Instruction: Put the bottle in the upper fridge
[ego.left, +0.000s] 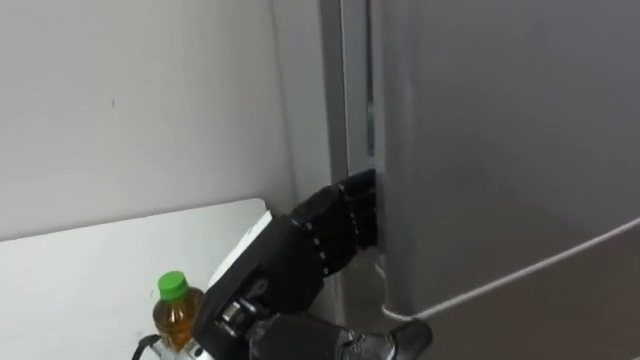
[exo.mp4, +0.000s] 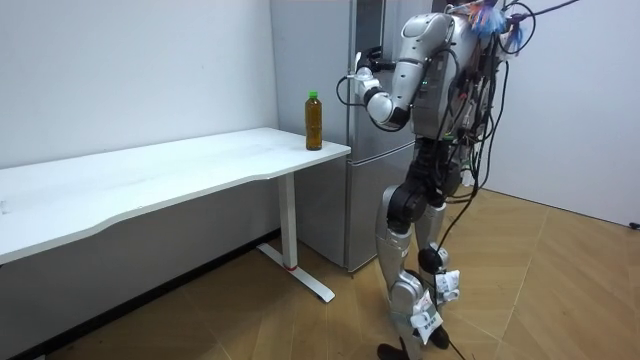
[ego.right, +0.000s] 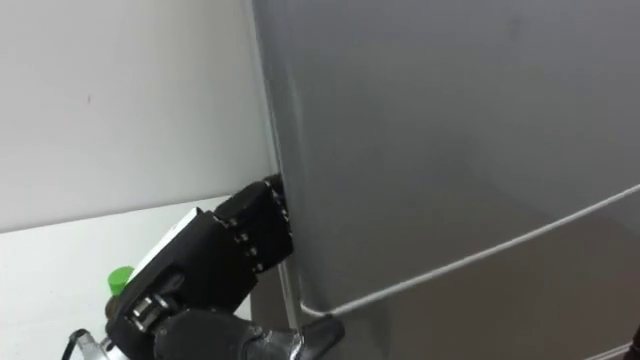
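left hand (ego.left: 290, 262) at fridge door (ego.left: 500, 150) – its edge, green-capped bottle (ego.left: 178, 312) on table (ego.left: 80, 275)

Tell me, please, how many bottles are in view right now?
1. The bottle stands upright at the end of the white table, next to the fridge. More may be hidden inside the fridge.

We are looking at a long white bench (exo.mp4: 150, 175) standing along the wall; 1 green-capped bottle (exo.mp4: 314, 121) of amber drink is standing upright near its room view's right end.
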